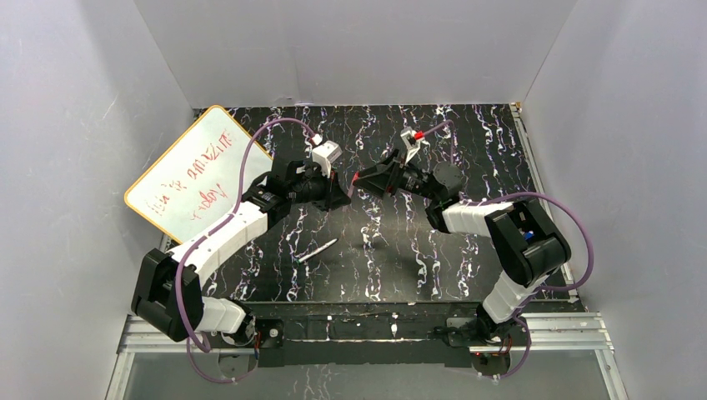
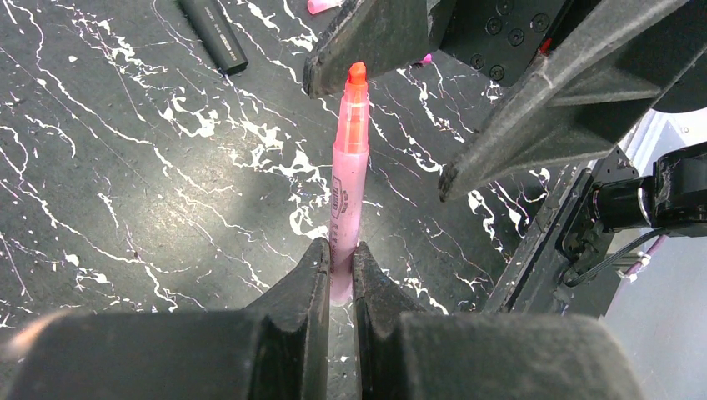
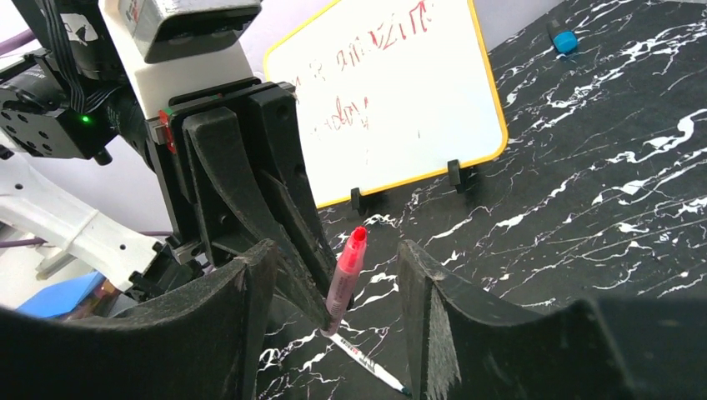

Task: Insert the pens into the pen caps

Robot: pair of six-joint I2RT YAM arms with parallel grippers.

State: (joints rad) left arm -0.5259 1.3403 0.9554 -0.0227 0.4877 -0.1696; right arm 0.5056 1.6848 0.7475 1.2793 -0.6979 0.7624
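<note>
My left gripper (image 2: 340,250) is shut on the lower barrel of the slim magenta pen (image 2: 350,167), which points its bare orange-red tip (image 2: 357,73) away from the wrist. My right gripper (image 3: 329,258) is open, its two fingers on either side of that pen's tip without touching it, and it holds nothing. Seen from above, the two grippers meet over the middle of the table, left (image 1: 342,198) and right (image 1: 362,180). The white-grey pen (image 1: 317,250) lies flat on the table. The black pen (image 2: 213,33), a pale pink cap (image 2: 321,5) and a magenta cap (image 2: 425,59) lie beyond.
The yellow-rimmed whiteboard (image 1: 196,171) stands at the back left on small black feet. A small blue-ended object (image 3: 564,40) lies far off on the black marbled table (image 1: 467,167). White walls enclose three sides.
</note>
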